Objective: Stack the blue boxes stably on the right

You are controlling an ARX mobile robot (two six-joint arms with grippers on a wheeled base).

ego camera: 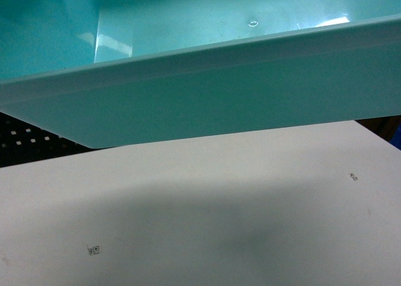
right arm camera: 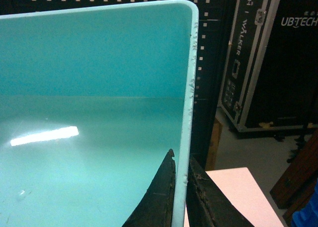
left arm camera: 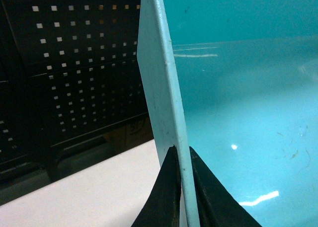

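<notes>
One turquoise blue box (ego camera: 219, 92) fills the top of the head view, tilted and held up off the white table (ego camera: 219, 211); its shadow lies on the tabletop below. A bit of my left gripper shows in the head view's top left corner. In the left wrist view my left gripper (left arm camera: 181, 150) is shut on the tub's left rim (left arm camera: 159, 88), one black finger (left arm camera: 164, 197) outside and one inside. Seen from the right wrist, my right gripper (right arm camera: 180, 160) is shut on the right rim (right arm camera: 191, 78), with the glossy interior (right arm camera: 89, 127) to its left.
A black perforated panel (left arm camera: 74, 63) stands behind the table on the left. A black flight case (right arm camera: 268, 58) is on the floor beyond the table's right corner (right arm camera: 238, 192). Something royal blue (right arm camera: 308, 212) shows at the far right. Two small printed marks are on the table.
</notes>
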